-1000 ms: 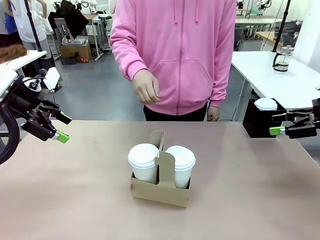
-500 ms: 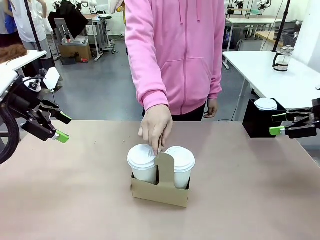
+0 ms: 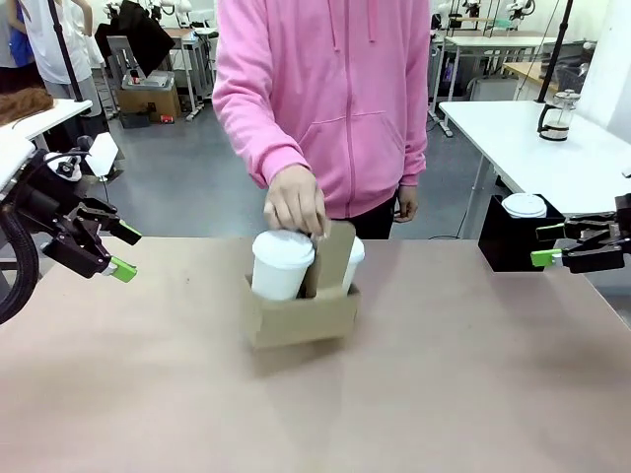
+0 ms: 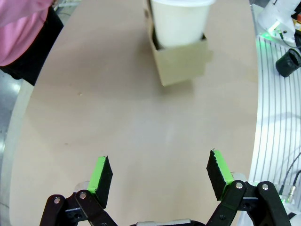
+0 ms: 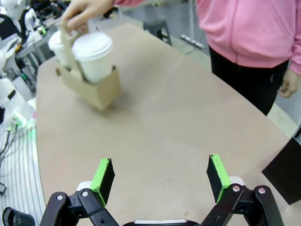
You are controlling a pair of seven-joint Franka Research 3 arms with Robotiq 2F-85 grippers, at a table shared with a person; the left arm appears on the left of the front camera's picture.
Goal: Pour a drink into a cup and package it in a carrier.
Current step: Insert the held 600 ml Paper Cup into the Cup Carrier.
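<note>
A person's hand (image 3: 295,202) grips the upright handle tab of the brown cardboard carrier (image 3: 301,315) and holds it tilted, just off the table's middle. Two white lidded cups stand in its pockets, one cup (image 3: 281,264) on the left and the other (image 3: 351,258) partly behind the tab. The lids hide the drink. My left gripper (image 3: 126,253) hangs open at the table's left edge, far from the carrier (image 4: 181,61). At the right edge my right gripper (image 3: 544,244) is open too, with the carrier (image 5: 89,84) and the person's hand (image 5: 87,12) well away from it.
A black box (image 3: 508,241) with a white lid (image 3: 525,205) on top stands at the table's far right, next to my right gripper. A glass jug (image 3: 559,116) sits on a white table behind. The person in a pink hoodie (image 3: 335,99) stands at the far edge.
The person reached down, took the carrier by its handle tab and lifted it away from me with both cups in it. Neither arm has moved.
</note>
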